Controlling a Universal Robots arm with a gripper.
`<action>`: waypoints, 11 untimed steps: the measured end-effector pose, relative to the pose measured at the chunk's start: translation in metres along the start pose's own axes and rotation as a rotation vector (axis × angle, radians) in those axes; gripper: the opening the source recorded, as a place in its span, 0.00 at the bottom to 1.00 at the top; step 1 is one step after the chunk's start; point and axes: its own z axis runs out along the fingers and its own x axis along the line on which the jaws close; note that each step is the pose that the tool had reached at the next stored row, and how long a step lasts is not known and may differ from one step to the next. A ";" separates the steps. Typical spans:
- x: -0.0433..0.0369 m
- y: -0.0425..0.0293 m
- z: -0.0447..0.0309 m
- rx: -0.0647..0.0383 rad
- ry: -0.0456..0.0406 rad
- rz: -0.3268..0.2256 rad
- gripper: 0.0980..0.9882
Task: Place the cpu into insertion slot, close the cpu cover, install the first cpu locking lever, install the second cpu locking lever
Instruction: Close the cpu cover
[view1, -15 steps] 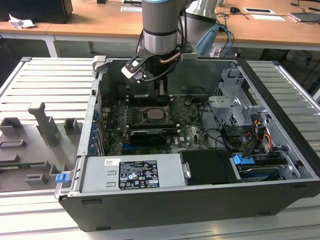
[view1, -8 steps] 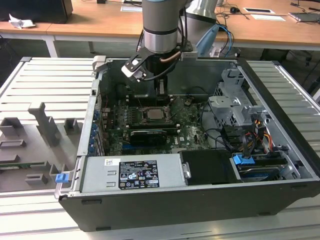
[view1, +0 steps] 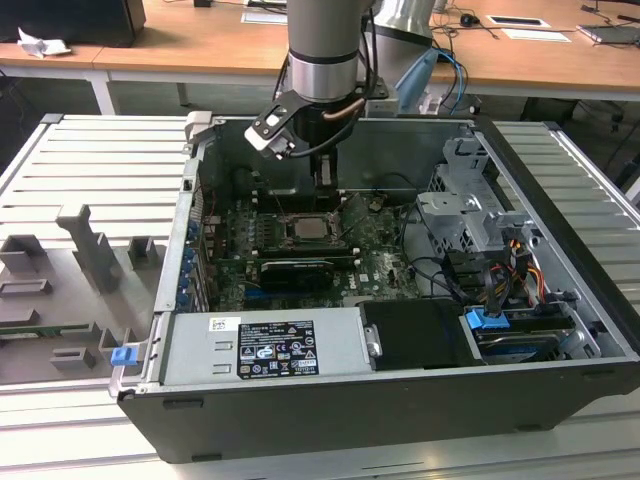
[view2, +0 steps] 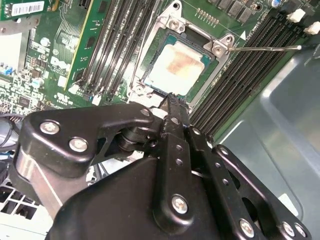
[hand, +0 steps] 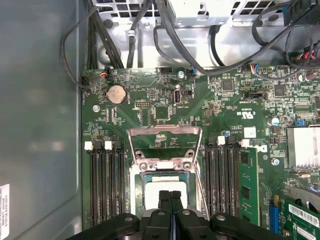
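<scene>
Sitting socketed beneath the gripper (hand: 170, 194), fingers (hand: 163, 201) closed on nothing, the cpu (view2: 177, 70) likely handles light, stiff, fragile: grip opposite edges

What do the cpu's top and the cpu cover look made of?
The cpu: a metal top, it seems, pale silvery and matte with a coppery tint. The cpu cover: thin sheet metal, likely steel, going by its bright silvery sheen.

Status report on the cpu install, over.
The gripper shut, empty, low over the cpu. It lies flat in place; the cpu cover looks raised, not closed. One locking lever juts out free.
</scene>
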 end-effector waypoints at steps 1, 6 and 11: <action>0.0001 0.0001 -0.0010 0.000 0.0000 0.000 0.01; 0.0002 0.0003 -0.0049 0.000 0.0001 0.000 0.01; 0.0002 0.0020 -0.0054 0.000 -0.0002 0.000 0.01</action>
